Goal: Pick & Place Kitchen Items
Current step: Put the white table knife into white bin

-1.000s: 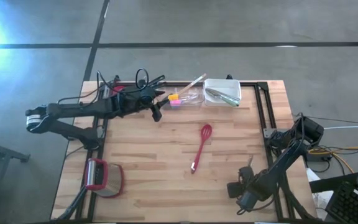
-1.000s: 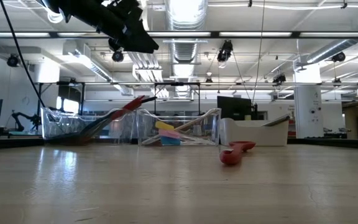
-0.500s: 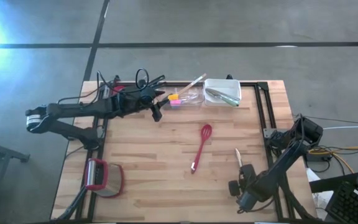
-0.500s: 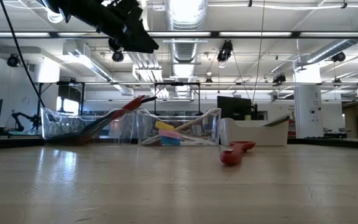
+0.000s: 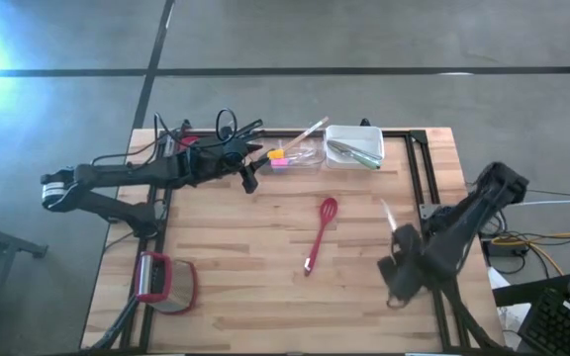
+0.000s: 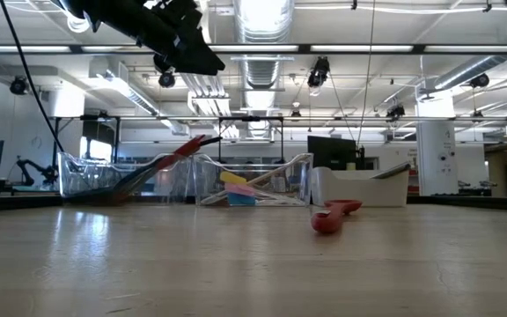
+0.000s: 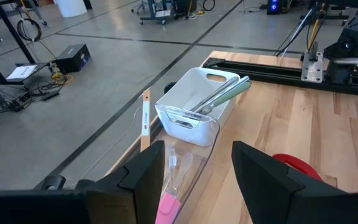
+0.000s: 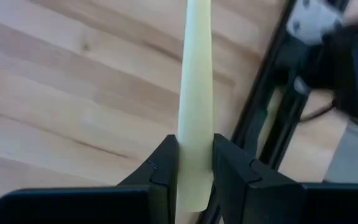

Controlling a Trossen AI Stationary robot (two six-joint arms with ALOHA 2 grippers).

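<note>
**Ana:** What do you see from up high?

**Ben:** The right gripper [image 5: 396, 237] is up over the right side of the counter [image 5: 245, 277]. It holds a pale stick [image 5: 388, 215] that points toward the far side. A red spoon [image 5: 320, 233] lies flat in the middle. The left gripper [image 5: 249, 178] hangs near the far edge, just left of a clear tub [image 5: 300, 154] with pink and yellow bits. A white tub [image 5: 354, 146] with metal cutlery sits right of that.

**Ana:** And from low down?

**Ben:** The red spoon [image 6: 327, 216] rests on the wood, in front of the white tub [image 6: 359, 187]. One dark arm hangs at the top left.

**Ana:** The left wrist?

**Ben:** Its jaws are apart, with nothing in them. Past them is the white tub [image 7: 197, 102].

**Ana:** The right wrist?

**Ben:** Its jaws are clamped on the pale stick [image 8: 194, 99], which pokes straight out.
</note>
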